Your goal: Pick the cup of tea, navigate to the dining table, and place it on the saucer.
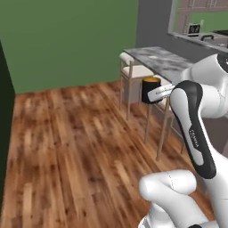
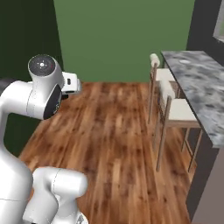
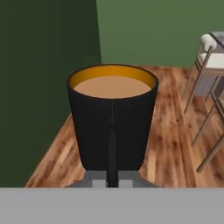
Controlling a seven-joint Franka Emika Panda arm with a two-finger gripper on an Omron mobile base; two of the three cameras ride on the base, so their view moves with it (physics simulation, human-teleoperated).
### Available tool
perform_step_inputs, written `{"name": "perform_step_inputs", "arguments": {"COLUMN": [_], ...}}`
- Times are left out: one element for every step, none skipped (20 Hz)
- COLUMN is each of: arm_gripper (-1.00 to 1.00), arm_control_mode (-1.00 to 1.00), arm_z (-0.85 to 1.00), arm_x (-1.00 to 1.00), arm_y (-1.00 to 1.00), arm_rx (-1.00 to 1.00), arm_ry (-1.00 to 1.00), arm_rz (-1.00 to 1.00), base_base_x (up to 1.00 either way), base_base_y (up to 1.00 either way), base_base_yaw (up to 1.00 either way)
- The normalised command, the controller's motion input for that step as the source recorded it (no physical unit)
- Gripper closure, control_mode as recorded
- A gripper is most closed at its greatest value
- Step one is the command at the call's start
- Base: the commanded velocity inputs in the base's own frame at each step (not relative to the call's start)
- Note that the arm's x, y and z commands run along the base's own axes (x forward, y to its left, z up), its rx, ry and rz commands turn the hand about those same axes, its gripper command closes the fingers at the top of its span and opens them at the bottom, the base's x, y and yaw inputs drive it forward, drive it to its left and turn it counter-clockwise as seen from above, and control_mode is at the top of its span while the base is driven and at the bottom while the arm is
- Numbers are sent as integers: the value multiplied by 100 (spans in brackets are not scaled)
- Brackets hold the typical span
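The cup of tea (image 3: 112,118) is a black mug filled with orange-brown liquid, its handle facing the hand camera. My gripper (image 3: 112,180) is shut on that handle from the side. In the left base view the cup of tea (image 1: 150,88) hangs in the air at the end of my arm, with the gripper (image 1: 153,95) at its right side, in front of the stools. The dining table (image 1: 171,64) has a marbled stone top (image 2: 205,92) and stands ahead to the right. A small white saucer (image 2: 186,61) lies near the table's far end.
Tall wooden stools with pale seats (image 1: 133,71) (image 2: 178,111) (image 3: 211,49) line the near side of the table. A wood floor (image 1: 75,147) stretches ahead to a green wall (image 2: 122,39). A dark panel (image 3: 43,87) stands to the left. A counter with a black faucet (image 1: 207,37) lies beyond.
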Motion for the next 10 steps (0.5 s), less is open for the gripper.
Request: {"name": "perform_step_inputs", "arguments": {"arm_gripper": [100, 100, 100, 100, 100, 100, 100, 100, 100, 100], "arm_control_mode": [100, 100, 100, 100, 100, 100, 100, 100, 100, 100], "arm_z": [0, 0, 0, 0, 0, 0, 0, 0, 0, 0], "arm_x": [0, 0, 0, 0, 0, 0, 0, 0, 0, 0], "arm_y": [0, 0, 0, 0, 0, 0, 0, 0, 0, 0], "arm_rx": [0, 0, 0, 0, 0, 0, 0, 0, 0, 0], "arm_ry": [0, 0, 0, 0, 0, 0, 0, 0, 0, 0], "arm_rz": [0, 0, 0, 0, 0, 0, 0, 0, 0, 0], "base_base_x": [100, 100, 100, 100, 100, 100, 100, 100, 100, 100], "base_base_y": [95, 95, 95, 94, 94, 94, 94, 94, 94, 94], "base_base_yaw": [-42, -42, -42, -42, -42, -41, -41, -41, -41, -42]}}
